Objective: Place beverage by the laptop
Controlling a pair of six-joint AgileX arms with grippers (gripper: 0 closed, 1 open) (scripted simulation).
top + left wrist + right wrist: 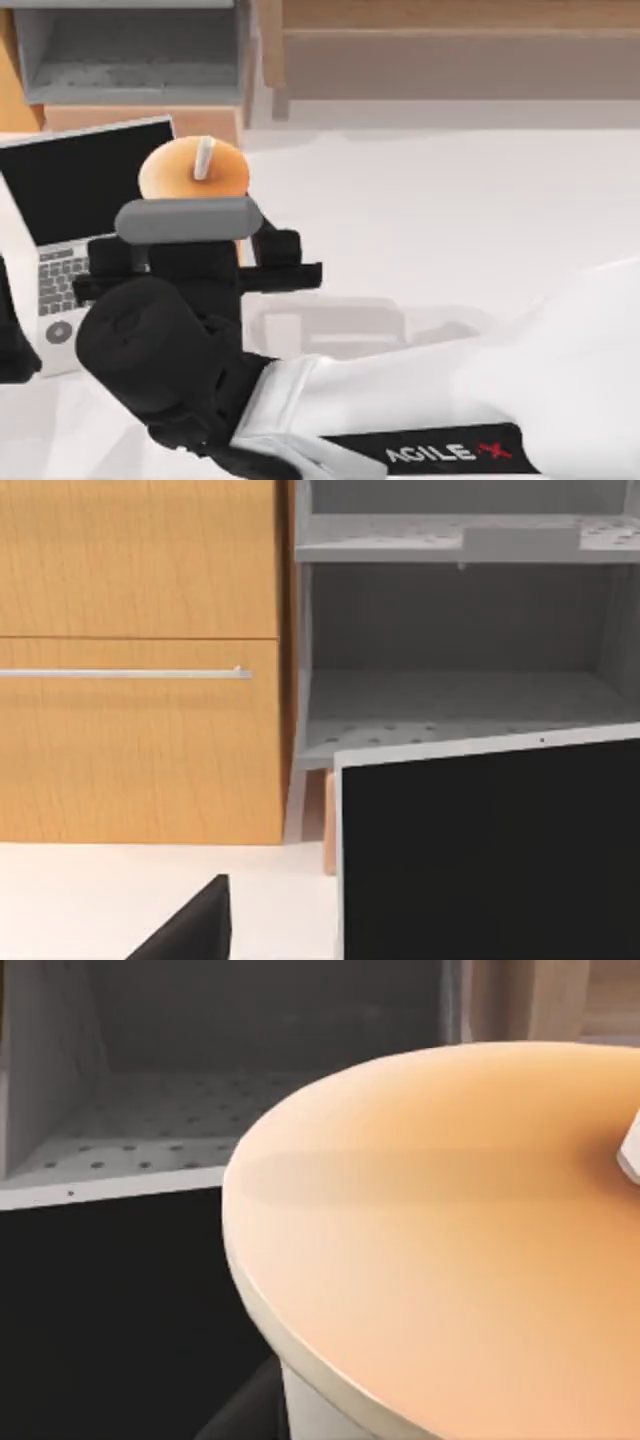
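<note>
Reading "AGILEX" [440, 452]; beverage [192, 172] beside laptop [85, 185]

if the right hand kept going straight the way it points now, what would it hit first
Probably the tall clear cup of orange-tan milk tea, right in front of the right hand and apparently already between its fingers. Past it stands the slim silver laptop's black screen, though depth is unclear.

A white surface [450, 200] spans the foreground and carries soft grey shadows under even, diffuse light. Behind its far edge, at the top view's left, stands an open grey shelf unit [460, 680] whose boards [450, 705] are dotted with small holes, flanked by a wooden cabinet [140, 740] of warm orange grain with a slim horizontal metal handle [125, 673]. Farther right along the back runs pale brown wooden panelling [460, 50] with horizontal ledges.
</note>
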